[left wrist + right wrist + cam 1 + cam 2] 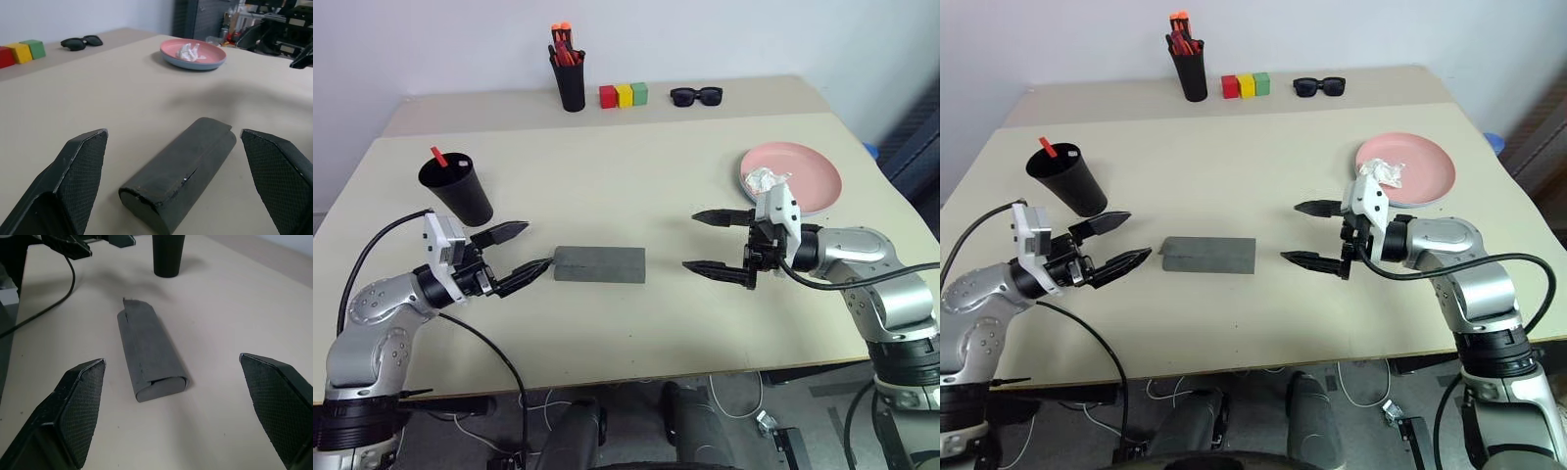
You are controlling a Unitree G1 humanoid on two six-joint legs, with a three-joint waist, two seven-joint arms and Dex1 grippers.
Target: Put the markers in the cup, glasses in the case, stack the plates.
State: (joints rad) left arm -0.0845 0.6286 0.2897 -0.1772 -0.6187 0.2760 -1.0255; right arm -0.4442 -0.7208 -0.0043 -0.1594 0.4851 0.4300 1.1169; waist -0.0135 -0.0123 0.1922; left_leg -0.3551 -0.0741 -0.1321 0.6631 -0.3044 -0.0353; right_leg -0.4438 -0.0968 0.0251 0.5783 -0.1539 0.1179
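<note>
While the case lies shut, both arms flank it.
Head view: left gripper (517,256) and right gripper (707,241), jaws spread, empty; case (599,263) centre; cup (457,186) upper left, holding a red-capped marker (440,157).
Left wrist: pink plate (193,53) stacked on blue, upper centre.
Right wrist: case centre frame.
Writing: none legible.

A pale beige bench (607,196) fills the middle of the room, and a seam across its far part shows a second beige top butted against the first, both standing close before a plain, evenly lit white wall (754,39). Below the bench's near edge lies a grey floor (744,411) strewn with loose black and white cables (744,397). Off past the bench's right end stands dark, cluttered furniture (244,19).
</note>
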